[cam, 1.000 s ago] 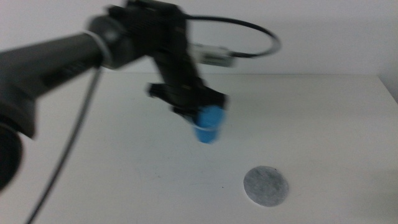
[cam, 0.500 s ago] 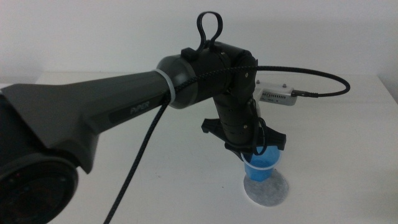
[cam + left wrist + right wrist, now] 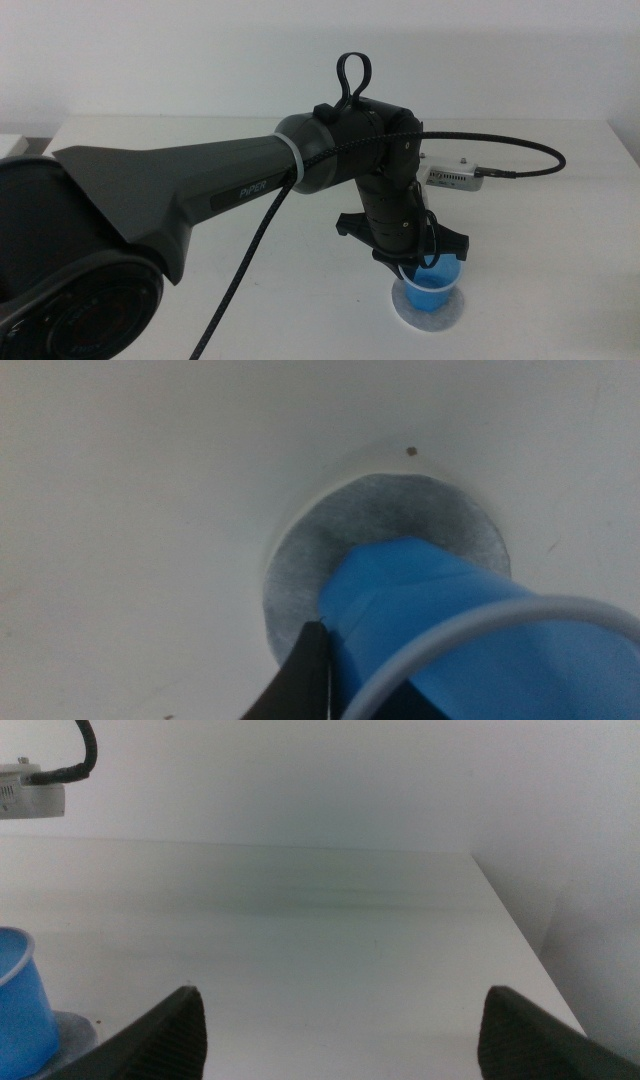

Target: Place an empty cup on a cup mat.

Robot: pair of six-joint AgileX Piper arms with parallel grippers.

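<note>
The cup (image 3: 433,289) is upright with its base on the cup mat (image 3: 430,316), set within the mat's outline. In the middle view the mat shows as a pale grey ring around the cup's lower part. In the left wrist view the blue cup wall (image 3: 440,610) fills the lower right of the frame, its whitish rim curves across the foreground, and the mottled grey mat (image 3: 330,550) lies directly behind and below it on the white table (image 3: 130,510). A small dark speck sits on the table just beyond the mat's edge.

The left gripper (image 3: 415,262) is clamped on the cup's rim from above, with one dark jaw visible against the cup's outer wall in the left wrist view. The left arm reaches in from the left side of the middle view and bends down over the mat.

The right gripper (image 3: 340,1020) waits well above the table, jaws spread wide apart and holding nothing. Its wrist view shows the cup (image 3: 22,1005) and the mat's edge (image 3: 72,1038) off to one side, well apart from its jaws.

A small white box with a black cable (image 3: 455,177) is mounted on the left arm.
</note>
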